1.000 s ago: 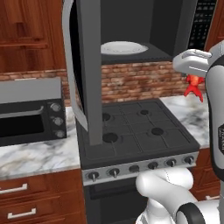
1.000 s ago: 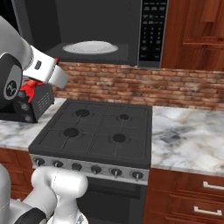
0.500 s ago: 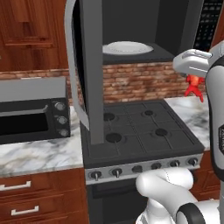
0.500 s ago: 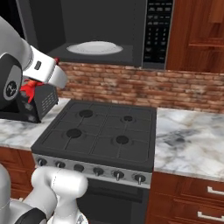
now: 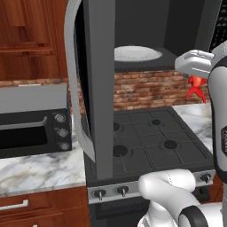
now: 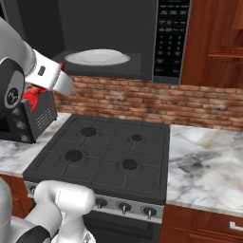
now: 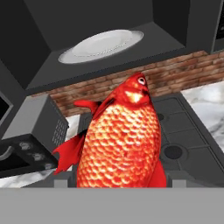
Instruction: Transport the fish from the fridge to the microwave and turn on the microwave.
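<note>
My gripper (image 7: 118, 181) is shut on the fish (image 7: 120, 140), a glossy red-orange fish whose head points up toward the microwave (image 7: 87, 17). The fish (image 5: 196, 87) hangs below the hand at the right of the left base view, and the fish (image 6: 32, 97) shows at the left of the right base view. The microwave (image 5: 133, 26) stands open above the stove, its door (image 5: 95, 88) swung out to the left. A white round plate (image 5: 135, 53) lies inside, also the plate (image 6: 97, 57). The gripper is in front of and below the opening. The fridge is out of view.
A black stove (image 6: 104, 152) with several burners lies under the microwave. A small black countertop oven (image 5: 31, 128) stands on the marble counter to its left. The button panel (image 6: 172, 38) is at the microwave's right, and marble counter (image 6: 209, 161) runs to the right.
The whole picture has shifted slightly down in both base views, so the base has moved. The gripper keeps the fish in the same hold.
</note>
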{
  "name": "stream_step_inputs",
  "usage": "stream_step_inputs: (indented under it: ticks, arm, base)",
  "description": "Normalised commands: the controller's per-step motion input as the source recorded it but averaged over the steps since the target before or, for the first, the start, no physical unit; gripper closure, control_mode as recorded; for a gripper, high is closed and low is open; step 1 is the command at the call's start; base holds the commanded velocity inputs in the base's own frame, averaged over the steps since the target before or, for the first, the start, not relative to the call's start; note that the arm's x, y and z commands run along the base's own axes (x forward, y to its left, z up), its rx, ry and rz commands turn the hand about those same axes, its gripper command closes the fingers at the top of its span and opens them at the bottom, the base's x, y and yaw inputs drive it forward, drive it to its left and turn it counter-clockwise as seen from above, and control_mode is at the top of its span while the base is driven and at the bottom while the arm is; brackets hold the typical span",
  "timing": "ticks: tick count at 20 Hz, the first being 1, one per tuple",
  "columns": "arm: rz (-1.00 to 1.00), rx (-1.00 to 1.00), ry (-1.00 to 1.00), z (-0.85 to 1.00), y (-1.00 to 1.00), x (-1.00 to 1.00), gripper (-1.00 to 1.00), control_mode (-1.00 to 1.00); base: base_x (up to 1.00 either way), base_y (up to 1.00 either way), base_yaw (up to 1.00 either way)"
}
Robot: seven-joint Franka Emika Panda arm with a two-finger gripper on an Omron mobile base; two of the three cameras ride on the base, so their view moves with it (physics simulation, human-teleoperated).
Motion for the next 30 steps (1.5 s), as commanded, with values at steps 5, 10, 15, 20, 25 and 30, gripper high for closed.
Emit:
stream_step_inputs:
  ticks: [5,10,15,20,25,30]
  arm:
    - [0.00,0.00,0.00,0.00,0.00,0.00,1.00,1.00]
    - [0.00,0.00,0.00,0.00,0.00,0.00,1.00,1.00]
    - [0.00,0.00,0.00,0.00,0.00,0.00,1.00,1.00]
    - [0.00,0.00,0.00,0.00,0.00,0.19,1.00,-1.00]
    - [0.00,0.00,0.00,0.00,-0.01,0.66,1.00,-1.00]
    - [0.00,0.00,0.00,0.00,0.00,0.81,1.00,-1.00]
  base:
    - [0.28,0.00,0.00]
    - [0.04,0.00,0.00]
    - [0.01,0.00,0.00]
    - [0.10,0.00,0.00]
    - [0.00,0.00,0.00]
    - [0.00,0.00,0.00]
